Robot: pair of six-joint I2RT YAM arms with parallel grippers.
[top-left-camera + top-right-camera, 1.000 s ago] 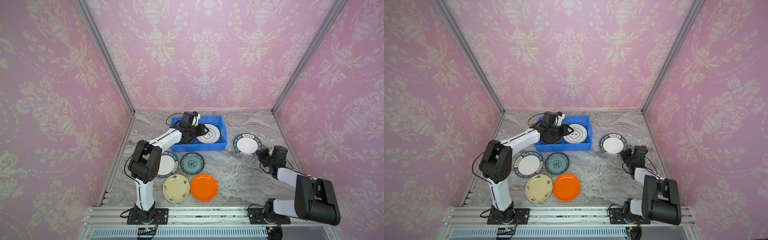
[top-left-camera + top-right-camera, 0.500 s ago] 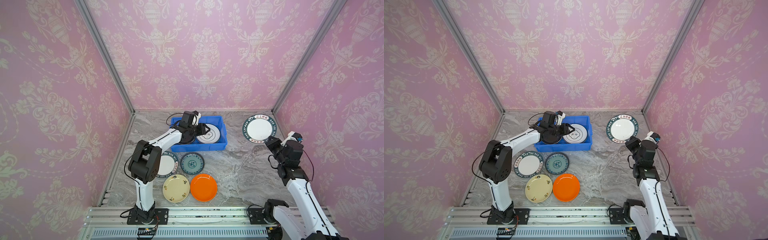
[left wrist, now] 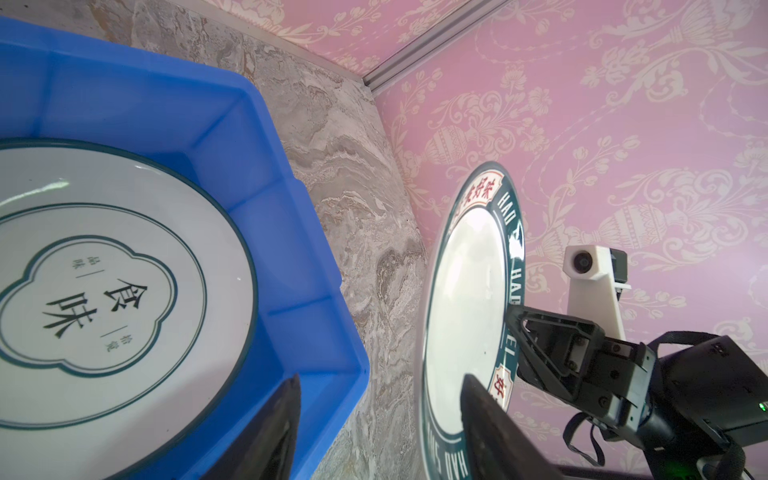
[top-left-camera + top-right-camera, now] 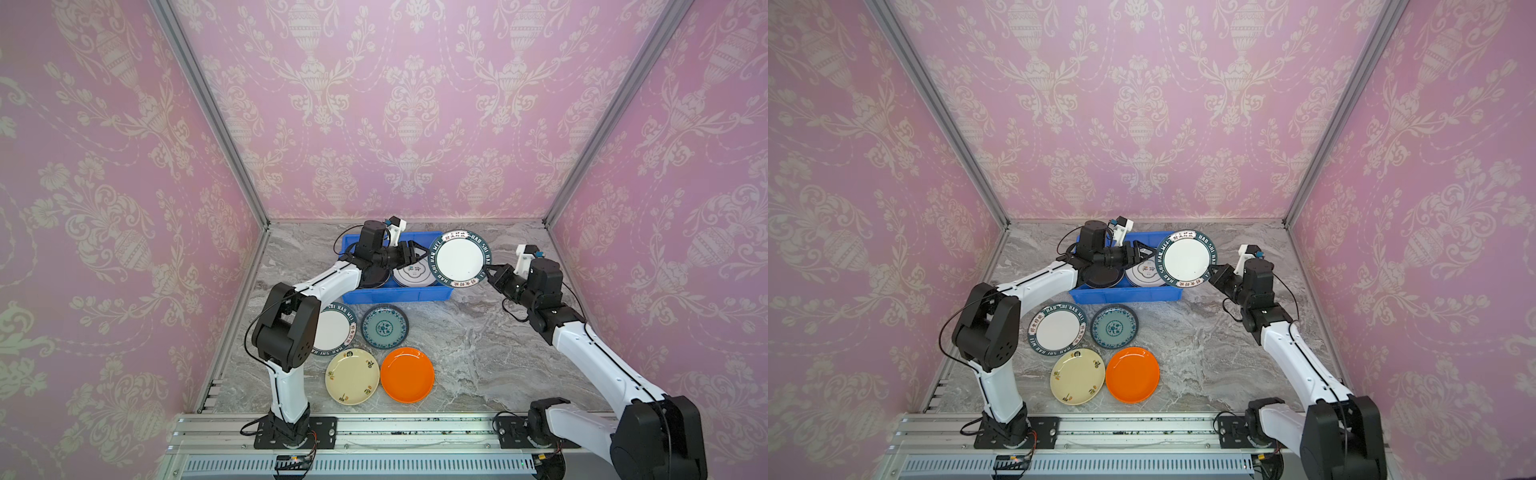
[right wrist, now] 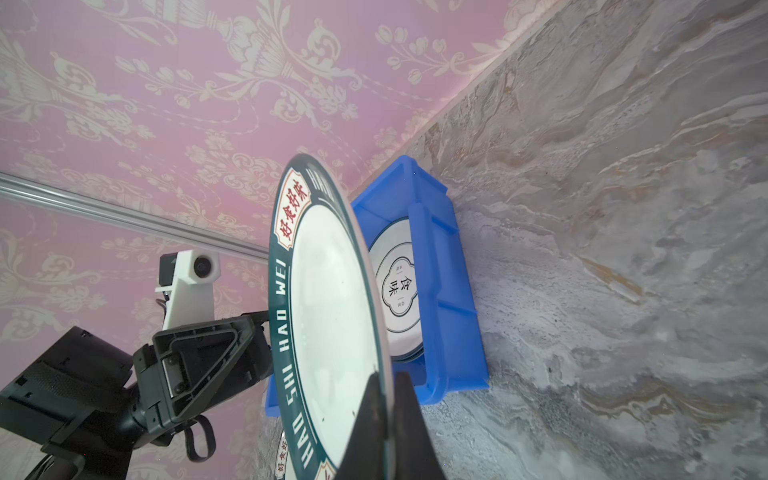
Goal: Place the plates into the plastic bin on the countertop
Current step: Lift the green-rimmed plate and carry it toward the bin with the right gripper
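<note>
My right gripper (image 4: 487, 272) (image 5: 387, 382) is shut on the rim of a white plate with a dark lettered rim (image 4: 459, 259) (image 4: 1185, 258) (image 5: 328, 311). It holds the plate on edge in the air at the right end of the blue plastic bin (image 4: 395, 295) (image 3: 145, 104). My left gripper (image 4: 411, 253) (image 3: 380, 386) hovers open over the bin, facing the held plate (image 3: 469, 291), with nothing between its fingers. In the bin lie a black plate (image 4: 374, 276) and a white black-ringed plate (image 4: 409, 276) (image 3: 124, 291).
On the grey marble countertop (image 4: 478, 353) in front of the bin lie another lettered-rim plate (image 4: 332, 332), a teal patterned plate (image 4: 384, 326), a cream plate (image 4: 352, 376) and an orange plate (image 4: 407, 375). Pink walls close in three sides.
My right arm has lifted the lettered-rim plate off the countertop at the right and carried it left to the bin's end. My left gripper's jaws have widened.
</note>
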